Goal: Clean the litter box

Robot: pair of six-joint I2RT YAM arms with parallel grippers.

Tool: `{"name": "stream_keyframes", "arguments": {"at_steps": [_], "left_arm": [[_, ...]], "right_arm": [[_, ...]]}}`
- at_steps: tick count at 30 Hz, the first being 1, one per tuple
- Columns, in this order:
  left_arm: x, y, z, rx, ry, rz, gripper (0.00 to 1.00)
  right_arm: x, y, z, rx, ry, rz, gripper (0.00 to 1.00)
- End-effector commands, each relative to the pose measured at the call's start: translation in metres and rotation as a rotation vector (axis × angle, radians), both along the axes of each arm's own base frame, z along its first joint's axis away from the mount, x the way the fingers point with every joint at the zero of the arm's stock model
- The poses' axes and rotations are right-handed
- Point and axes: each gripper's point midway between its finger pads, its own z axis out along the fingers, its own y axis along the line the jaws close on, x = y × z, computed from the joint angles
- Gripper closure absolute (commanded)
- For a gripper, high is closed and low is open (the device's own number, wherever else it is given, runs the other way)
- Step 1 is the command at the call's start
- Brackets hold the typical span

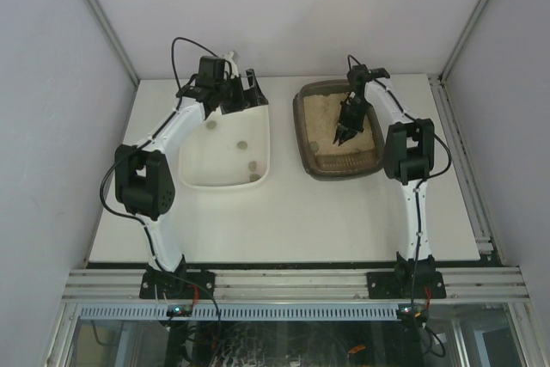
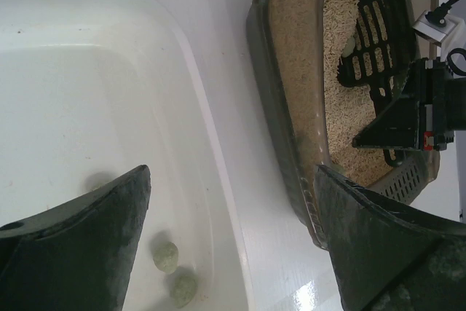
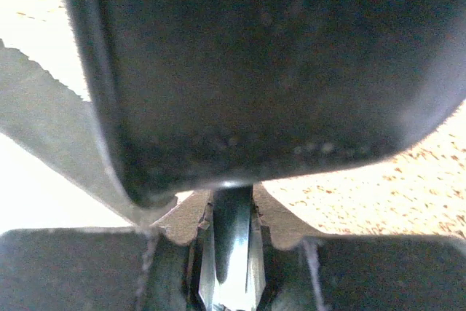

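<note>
The litter box (image 1: 303, 139) is a dark brown tray of tan litter at the back right of the table. It also shows in the left wrist view (image 2: 280, 114). My right gripper (image 1: 347, 125) reaches down into it, shut on the handle of a small black slotted scoop (image 2: 376, 38). The scoop's blade rests on the litter. In the right wrist view the scoop (image 3: 255, 71) fills the frame, its handle pinched between the fingers. My left gripper (image 1: 251, 92) hangs open with nothing in it over the far right edge of the white tub (image 1: 193, 169), its fingers (image 2: 87, 245) spread wide.
Four greenish clumps (image 1: 252, 166) lie in the white tub, two of them (image 2: 166, 256) close under the left gripper. A strip of bare table (image 1: 284, 143) separates tub and litter box. Side walls close the table in on the left, right and back.
</note>
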Motion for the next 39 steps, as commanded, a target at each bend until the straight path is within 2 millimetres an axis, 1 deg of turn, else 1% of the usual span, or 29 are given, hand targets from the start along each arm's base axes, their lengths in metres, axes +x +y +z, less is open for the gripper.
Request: {"name": "stream_keyframes", "arguments": {"at_steps": [1, 3, 5, 7, 9, 10, 11, 15, 19, 22, 25, 27, 28, 32, 34, 36, 38, 39], "left_arm": [[0.000, 0.000, 0.000, -0.013, -0.018, 0.000, 0.04], [0.000, 0.001, -0.001, -0.013, -0.015, 0.003, 0.04], [-0.002, 0.001, 0.000, -0.016, -0.014, -0.002, 0.04], [-0.004, 0.000, 0.000, -0.019, -0.012, -0.005, 0.04], [-0.005, 0.000, 0.001, -0.019, -0.014, -0.006, 0.04], [-0.006, 0.000, 0.001, -0.020, -0.012, -0.008, 0.03], [-0.006, 0.000, 0.001, -0.019, -0.014, -0.008, 0.03], [-0.008, 0.002, -0.002, -0.006, -0.011, -0.008, 0.03], [-0.011, 0.004, -0.009, 0.017, 0.004, -0.011, 0.04], [-0.011, 0.006, -0.010, 0.038, 0.003, -0.012, 0.04], [-0.012, 0.008, -0.012, 0.054, 0.005, -0.011, 0.04], [-0.013, 0.010, -0.014, 0.065, 0.008, -0.010, 0.04], [-0.014, 0.010, -0.015, 0.070, 0.013, -0.009, 0.04], [-0.018, 0.013, -0.020, 0.086, 0.023, -0.011, 0.04], [-0.020, 0.015, -0.024, 0.097, 0.026, -0.013, 0.04], [-0.021, 0.015, -0.025, 0.105, 0.025, -0.017, 0.04], [-0.022, 0.017, -0.027, 0.119, 0.024, -0.016, 0.04], [-0.022, 0.018, -0.028, 0.129, 0.020, -0.015, 0.04]], "right_arm": [[-0.015, 0.036, -0.007, 0.216, 0.124, 0.003, 1.00], [-0.013, 0.029, 0.002, 0.219, 0.103, -0.011, 1.00], [-0.012, 0.020, 0.015, 0.229, 0.066, -0.031, 1.00], [-0.017, 0.011, 0.028, 0.237, 0.032, -0.050, 1.00], [-0.025, 0.004, 0.040, 0.247, 0.003, -0.063, 1.00], [-0.033, 0.002, 0.042, 0.258, 0.003, -0.069, 1.00], [-0.039, 0.002, 0.050, 0.272, -0.015, -0.072, 1.00], [-0.055, 0.006, 0.064, 0.360, -0.069, -0.091, 1.00], [-0.062, 0.016, 0.071, 0.472, -0.132, -0.094, 1.00], [-0.061, 0.022, 0.073, 0.540, -0.186, -0.076, 1.00], [-0.056, 0.027, 0.079, 0.627, -0.256, -0.057, 1.00], [-0.054, 0.027, 0.079, 0.672, -0.304, -0.054, 1.00], [-0.057, 0.026, 0.076, 0.696, -0.318, -0.058, 1.00], [-0.051, 0.019, 0.072, 0.763, -0.424, -0.084, 1.00], [-0.049, 0.022, 0.076, 0.822, -0.462, -0.094, 1.00], [-0.045, 0.024, 0.089, 0.890, -0.566, -0.070, 1.00], [-0.042, 0.019, 0.092, 0.882, -0.629, -0.094, 1.00], [-0.043, 0.023, 0.092, 0.880, -0.635, -0.076, 1.00]]}}
